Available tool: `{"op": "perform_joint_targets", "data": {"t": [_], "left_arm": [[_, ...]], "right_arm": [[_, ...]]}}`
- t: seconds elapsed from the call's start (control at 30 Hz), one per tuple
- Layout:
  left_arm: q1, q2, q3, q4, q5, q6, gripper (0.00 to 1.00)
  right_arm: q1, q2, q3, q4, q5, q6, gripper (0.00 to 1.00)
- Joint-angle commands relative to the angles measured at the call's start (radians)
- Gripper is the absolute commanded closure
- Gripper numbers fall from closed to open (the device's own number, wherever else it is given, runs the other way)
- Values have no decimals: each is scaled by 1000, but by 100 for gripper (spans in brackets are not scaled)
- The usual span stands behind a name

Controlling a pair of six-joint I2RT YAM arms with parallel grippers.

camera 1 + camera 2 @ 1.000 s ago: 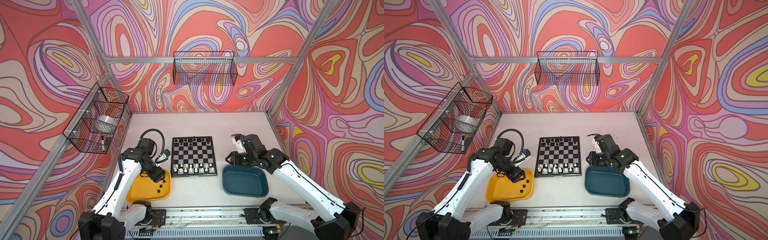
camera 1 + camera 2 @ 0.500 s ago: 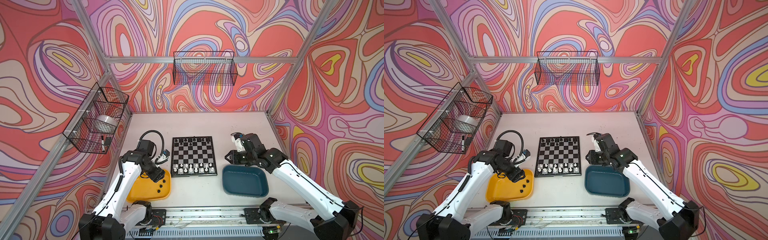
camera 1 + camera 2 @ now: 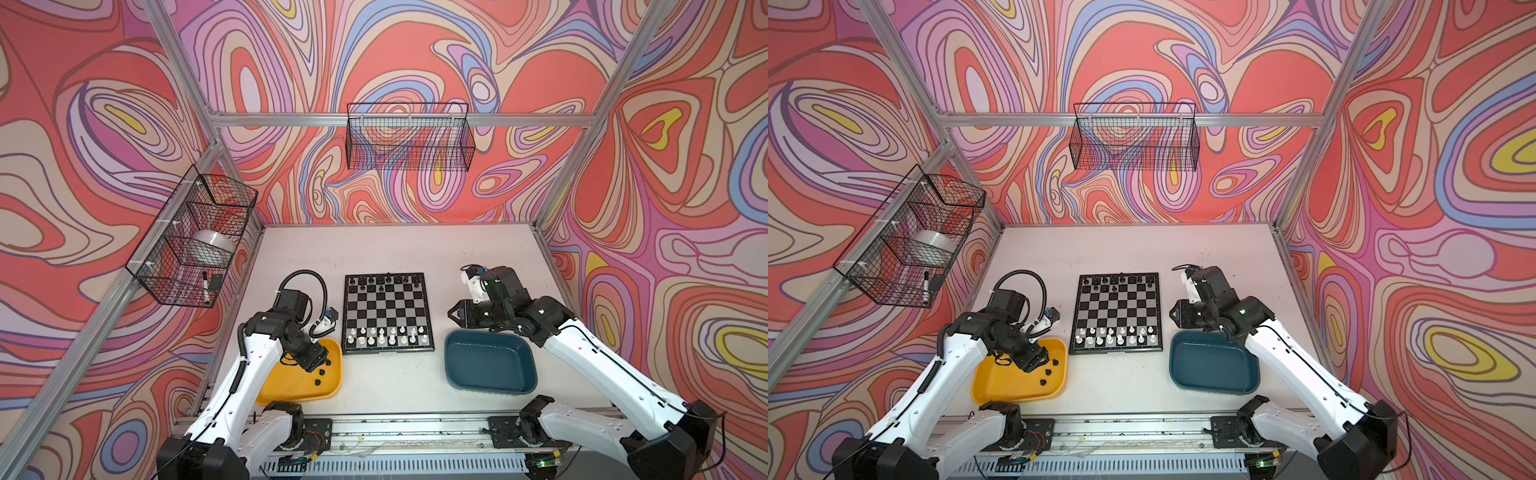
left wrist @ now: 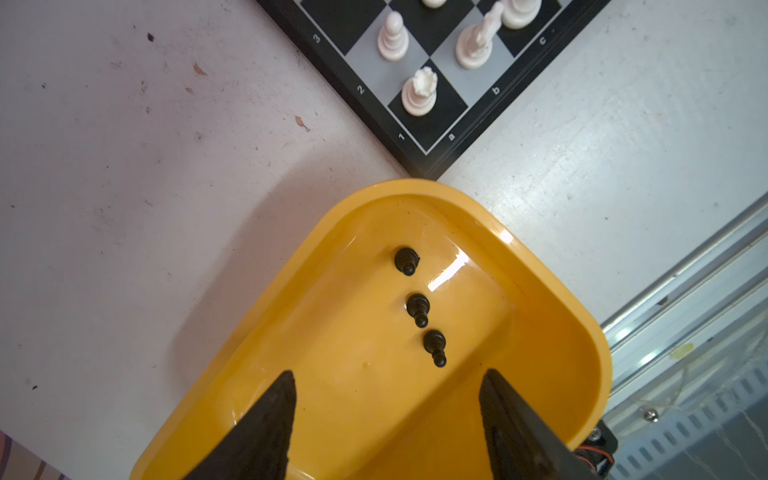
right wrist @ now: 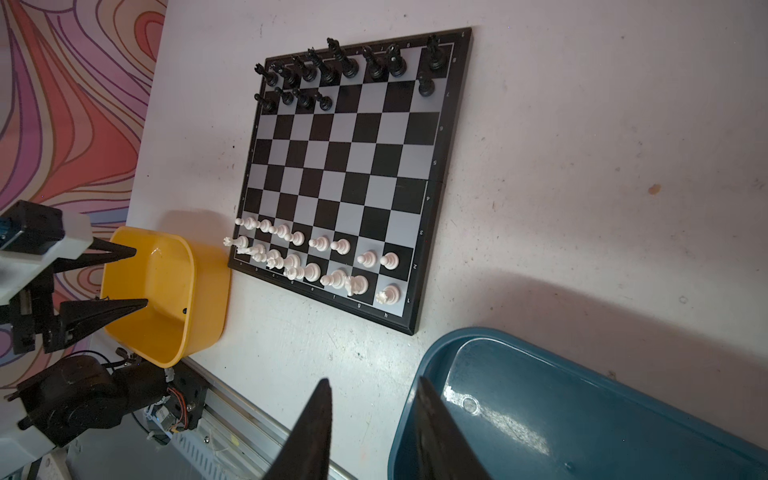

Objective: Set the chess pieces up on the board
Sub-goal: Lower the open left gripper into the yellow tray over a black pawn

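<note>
Pawns (image 4: 417, 309) lay bunched in the yellow tray (image 4: 540, 266); my left tool (image 4: 388, 374), wide, empty, could scatter them. My right tool (image 5: 372, 380) stood narrow, empty.

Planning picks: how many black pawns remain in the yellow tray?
3 black pawns, a row in the yellow tray at its end near the board; the left gripper may hide others.

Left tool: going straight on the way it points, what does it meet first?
Left tool likely meets the nearest black pawn in the yellow tray; the tray floor could come first, depth unclear.
</note>
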Motion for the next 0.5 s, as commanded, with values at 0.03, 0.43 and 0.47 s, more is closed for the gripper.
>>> {"op": "perform_joint_targets", "data": {"t": [0.03,0.43,0.47], "left_arm": [[7,32,3,33,7,26,30],[6,99,-28,81,36,92,43],[6,109,-31,82,46,99,44]], "right_arm": [[-2,-15,-34,31,-5,1,66],[-2,-14,-30,-14,19,15,66],[-2,-10,-32,-14,19,16,66]]}}
